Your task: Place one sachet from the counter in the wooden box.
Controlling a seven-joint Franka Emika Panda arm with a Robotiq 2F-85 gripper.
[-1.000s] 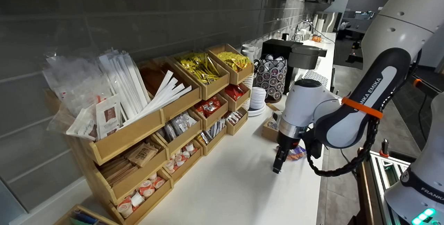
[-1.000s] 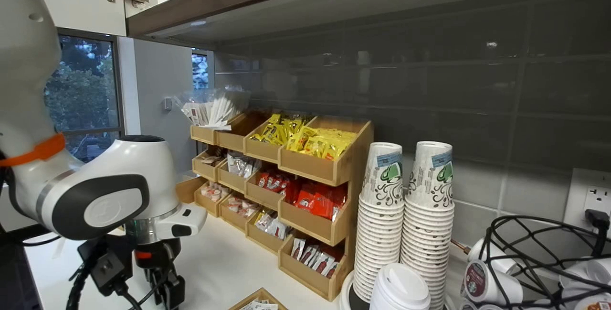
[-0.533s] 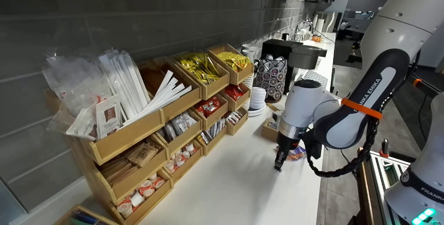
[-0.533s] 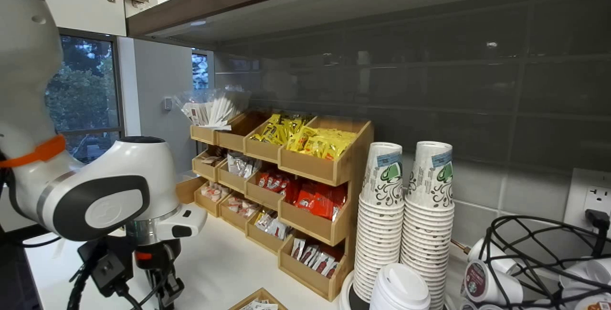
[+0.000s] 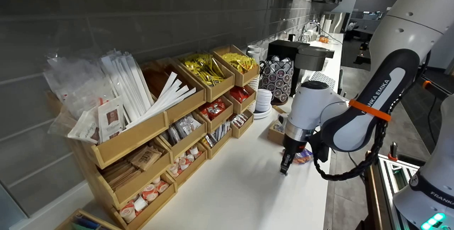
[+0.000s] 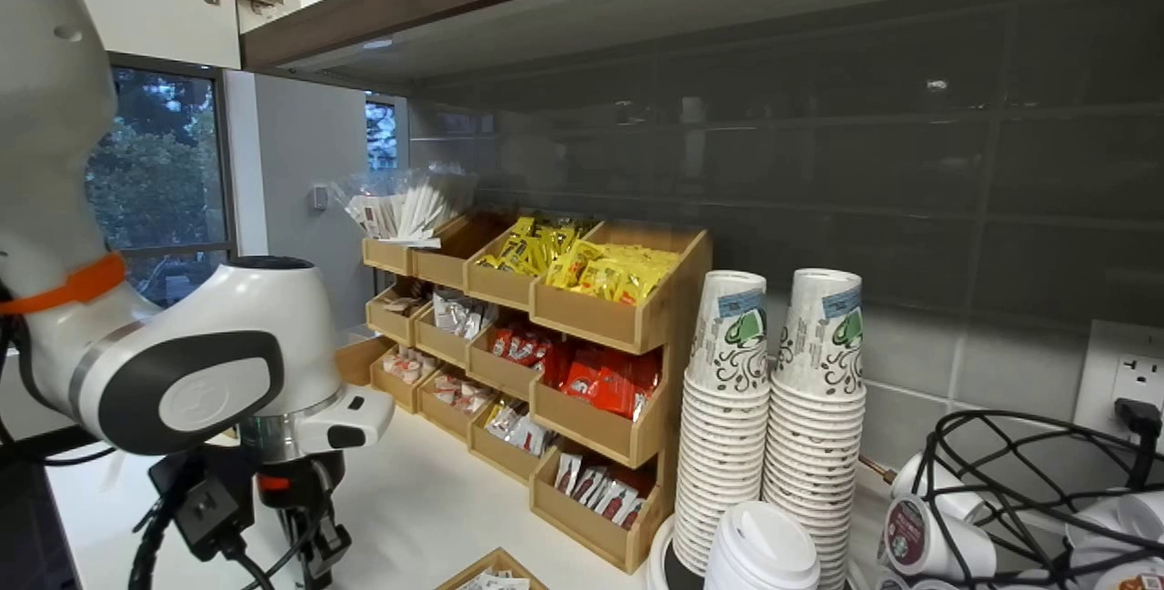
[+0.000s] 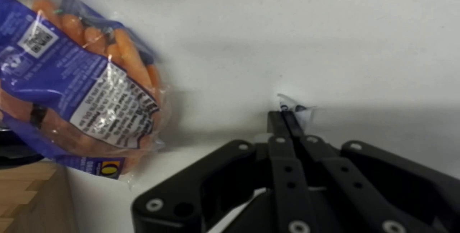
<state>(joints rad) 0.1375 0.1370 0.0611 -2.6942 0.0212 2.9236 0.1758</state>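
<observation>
In the wrist view a tiny pale sachet (image 7: 305, 117) with dark print pokes out, bent, ahead of and to the right of my fingertips. The gripper (image 7: 285, 113) is shut on it with its fingers together; the part between them is hidden. In an exterior view the gripper (image 5: 283, 170) points down low over the white counter (image 5: 234, 191), and the sachet is too small to make out there. The wooden box (image 5: 138, 134), a tiered light-wood organiser of packets and straws, stands along the wall in both exterior views, well apart from the gripper.
A bag of carrots (image 7: 107, 118) lies close to the gripper on the counter. Beyond it stands a small wooden tray (image 5: 275, 136) with packets. Stacked paper cups (image 6: 723, 445) and a wire basket of pods (image 5: 278, 77) are past the organiser's end. A cabinet overhangs the counter.
The fingers have come together at the sachet over the last second. The fingertips sit at about the same height in the exterior view, and the arm has hardly moved.
</observation>
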